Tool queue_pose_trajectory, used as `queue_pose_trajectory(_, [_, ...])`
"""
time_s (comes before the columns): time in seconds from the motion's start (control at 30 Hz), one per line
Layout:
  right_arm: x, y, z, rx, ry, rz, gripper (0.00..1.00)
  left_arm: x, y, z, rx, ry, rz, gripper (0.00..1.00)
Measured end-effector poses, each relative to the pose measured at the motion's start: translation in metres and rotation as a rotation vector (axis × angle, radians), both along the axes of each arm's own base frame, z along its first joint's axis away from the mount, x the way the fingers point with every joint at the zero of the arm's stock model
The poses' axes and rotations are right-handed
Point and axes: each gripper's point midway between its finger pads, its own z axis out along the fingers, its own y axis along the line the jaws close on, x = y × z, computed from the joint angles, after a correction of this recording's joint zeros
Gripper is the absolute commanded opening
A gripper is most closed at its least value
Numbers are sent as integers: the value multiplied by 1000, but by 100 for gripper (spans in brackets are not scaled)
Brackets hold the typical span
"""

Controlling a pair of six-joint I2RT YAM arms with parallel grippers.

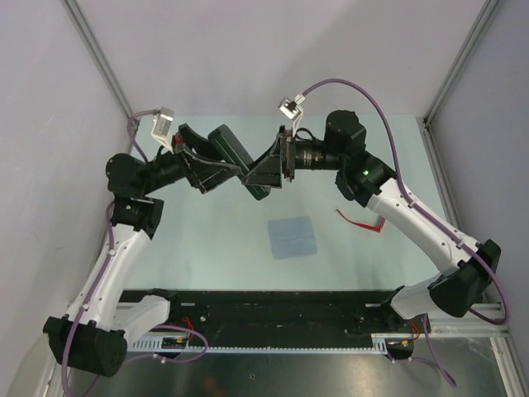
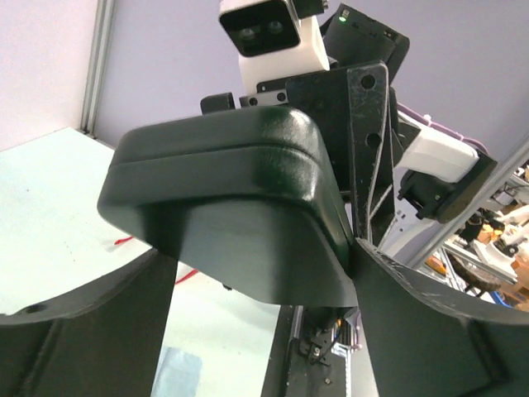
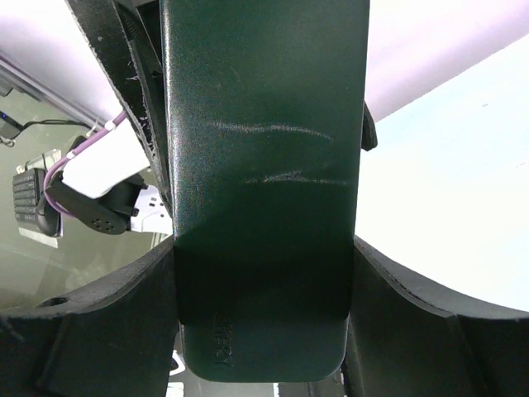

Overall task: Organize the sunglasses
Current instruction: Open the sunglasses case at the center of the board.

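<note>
Right hand point(image 3: 264, 331) grips case point(image 3: 264, 165), lettering point(image 3: 221, 351) illegible

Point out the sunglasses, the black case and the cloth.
sunglasses point(image 1: 356, 221): top external view, on the thin red temple arm.
black case point(image 2: 240, 190): left wrist view, on its rounded end.
cloth point(image 1: 293, 238): top external view, on its middle.

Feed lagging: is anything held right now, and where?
The black oblong hard case, in the air: left and right jaws each clamp across one end.
</note>
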Motion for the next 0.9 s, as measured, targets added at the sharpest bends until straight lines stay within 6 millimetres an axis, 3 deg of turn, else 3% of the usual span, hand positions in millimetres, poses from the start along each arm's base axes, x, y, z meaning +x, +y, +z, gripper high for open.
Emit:
queue_pose_trajectory(0.17, [-6, -1, 10, 35, -33, 41, 36, -10, 0, 8, -2, -31, -34, 69])
queue_pose_trajectory(0.37, [-21, -7, 28, 84, -66, 105, 33, -28, 0, 25, 10, -123, -82, 66])
queue_pose_trajectory(0.53, [-33, -10, 38, 116, -86, 156, 11, -42, 0, 33, 33, -196, -123, 66])
queue_pose_trajectory(0.7, [-40, -12, 39, 122, -91, 193, 0, -50, 1, 32, 59, -242, -156, 69])
queue_pose_trajectory(0.9, [-45, -15, 38, 119, -95, 218, 0, -58, 1, 27, 91, -283, -195, 69])
